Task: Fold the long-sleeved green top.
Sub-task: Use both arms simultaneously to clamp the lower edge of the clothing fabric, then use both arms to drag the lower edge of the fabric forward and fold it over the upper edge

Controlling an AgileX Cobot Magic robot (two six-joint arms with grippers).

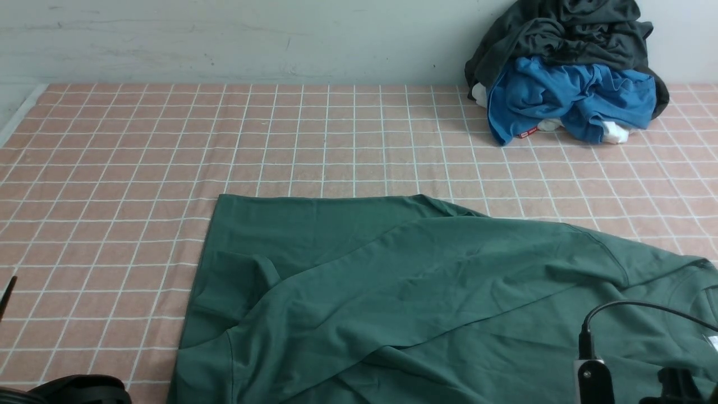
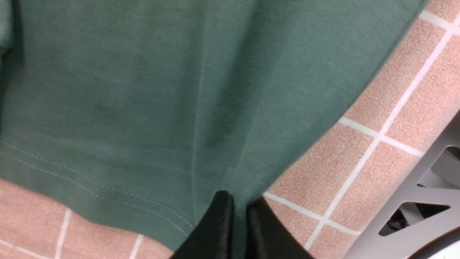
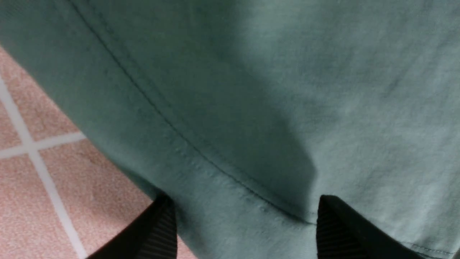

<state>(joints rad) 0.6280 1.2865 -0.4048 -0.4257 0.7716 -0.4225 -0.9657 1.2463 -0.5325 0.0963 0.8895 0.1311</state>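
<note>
Black fingers of the left gripper fill the near edge of the left wrist view, pressed almost together with a fold of the green top pinched between them, just above its stitched hem. Beside them a grey metal frame is cut off at the corner, and what it belongs to is unclear.

The right gripper stands wide open, one finger over the checked table and the other over the cloth, with a seam of the top running between them. It has hold of nothing that can be seen, though whether the tips touch the fabric is hard to judge.

From the front, only a black block with a looping cable shows of the right arm, low on the right, and a dark curved part of the left arm low on the left; both grippers are out of that picture.

The top lies flat on the near half of the table, its long axis running left to right. Its straight edge faces the robot's left; the neck, with a white label, points right and is cut off. Its near edge is also cut off. One layer lies folded diagonally across the body.

Far back on the right sits a heap: a blue garment under a grey garment.
</note>
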